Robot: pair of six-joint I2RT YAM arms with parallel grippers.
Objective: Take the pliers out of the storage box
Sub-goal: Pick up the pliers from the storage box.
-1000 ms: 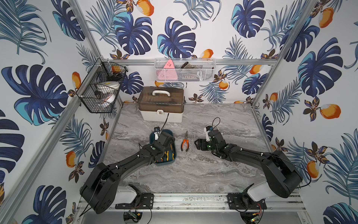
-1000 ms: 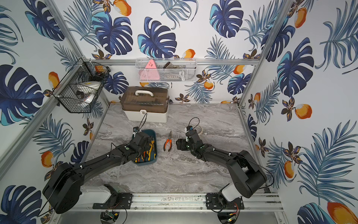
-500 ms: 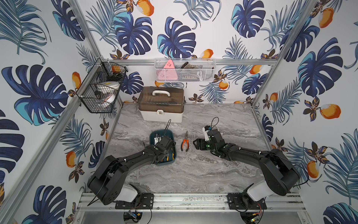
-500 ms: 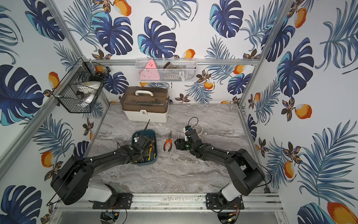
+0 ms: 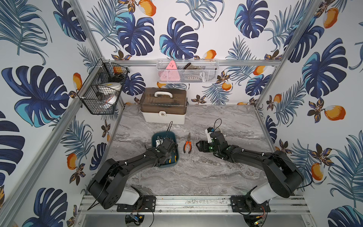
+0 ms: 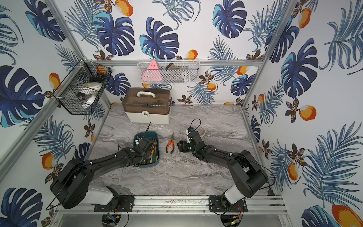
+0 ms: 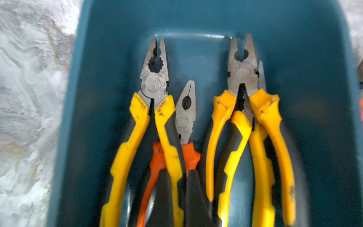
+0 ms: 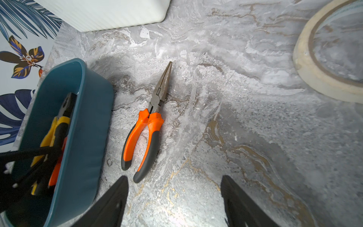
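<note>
The dark teal storage box (image 5: 157, 136) (image 6: 155, 134) (image 7: 294, 59) holds several pliers side by side. My left gripper (image 7: 177, 176) reaches down into the box and is shut on one handle of the yellow-handled pliers (image 7: 155, 84). An orange-handled pair (image 7: 186, 110) lies beside it, partly under that handle. Two more yellow-handled pliers (image 7: 243, 72) lie stacked further over. Long-nosed orange-handled pliers (image 5: 187, 144) (image 6: 170, 145) (image 8: 149, 125) lie on the table just right of the box. Right of them my right gripper (image 5: 198, 146) (image 8: 173, 177) hovers low, open and empty.
A white case with a brown lid (image 5: 164, 106) stands behind the box at the back wall. A roll of masking tape (image 8: 306, 64) lies on the marble table behind my right wrist. Wire baskets (image 5: 102, 88) hang on the left and back walls.
My left gripper has closed on the yellow handle inside the box, and its arm has shifted a little. My right gripper has stayed almost still.
</note>
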